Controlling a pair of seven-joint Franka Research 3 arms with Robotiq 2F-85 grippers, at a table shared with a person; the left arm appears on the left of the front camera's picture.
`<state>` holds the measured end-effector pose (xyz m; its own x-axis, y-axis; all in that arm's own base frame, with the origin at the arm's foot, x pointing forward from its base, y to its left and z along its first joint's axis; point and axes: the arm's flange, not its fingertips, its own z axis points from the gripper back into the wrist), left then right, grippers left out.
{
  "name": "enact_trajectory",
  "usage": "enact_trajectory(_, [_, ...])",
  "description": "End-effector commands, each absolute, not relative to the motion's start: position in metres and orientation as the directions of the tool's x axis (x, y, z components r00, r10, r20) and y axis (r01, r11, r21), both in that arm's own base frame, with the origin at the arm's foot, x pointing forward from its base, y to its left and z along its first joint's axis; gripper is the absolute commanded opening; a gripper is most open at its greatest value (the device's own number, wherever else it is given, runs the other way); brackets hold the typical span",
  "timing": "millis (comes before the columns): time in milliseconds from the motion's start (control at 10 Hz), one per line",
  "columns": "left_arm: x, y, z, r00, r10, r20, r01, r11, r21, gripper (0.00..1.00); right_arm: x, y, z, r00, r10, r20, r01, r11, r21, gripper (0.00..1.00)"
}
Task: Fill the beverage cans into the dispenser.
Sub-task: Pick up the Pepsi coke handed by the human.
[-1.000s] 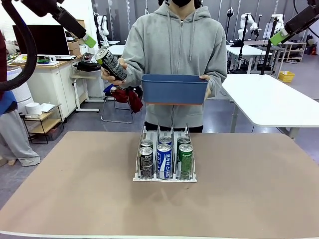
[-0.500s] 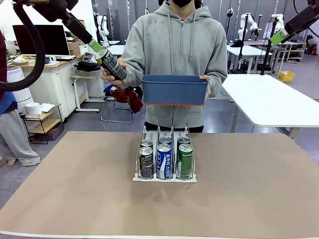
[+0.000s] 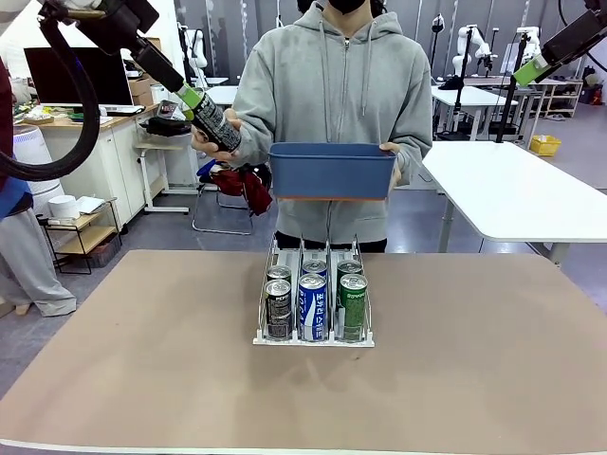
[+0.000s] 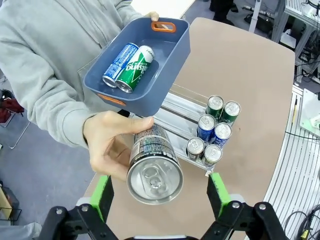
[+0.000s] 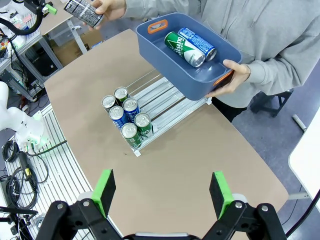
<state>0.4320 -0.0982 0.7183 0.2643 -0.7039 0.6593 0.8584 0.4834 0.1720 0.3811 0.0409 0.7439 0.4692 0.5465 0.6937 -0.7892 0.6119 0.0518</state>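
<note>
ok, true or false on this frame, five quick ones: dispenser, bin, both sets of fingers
1. The dispenser holds six cans, two per lane. True.
2. The blue bin holds three cans. False: two, a blue-and-white can and a green can.
3. The left arm's fingers stand open on either side of the black can in the person's hand. True.
4. The right arm's fingers are shut on a can. False: open, nothing between them.
5. The blue bin stands on the table. False: the person holds it up above the dispenser.
</note>
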Motion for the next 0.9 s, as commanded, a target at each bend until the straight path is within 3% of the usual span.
enact_trajectory(0, [0.442, -0.093, 0.713, 0.247, -0.706, 0.664, 0.875, 0.457, 0.161, 1.0, 0.381, 0.042, 0.743, 0.47, 0.548, 0.692, -0.79, 0.611, 0.053, 1.0])
enact_trajectory(800, [0.464, -0.096, 0.693, 0.237, -0.68, 0.694, 0.879, 0.454, 0.145, 1.0, 0.381, 0.042, 0.743, 0.47, 0.548, 0.692, -0.79, 0.611, 0.053, 1.0])
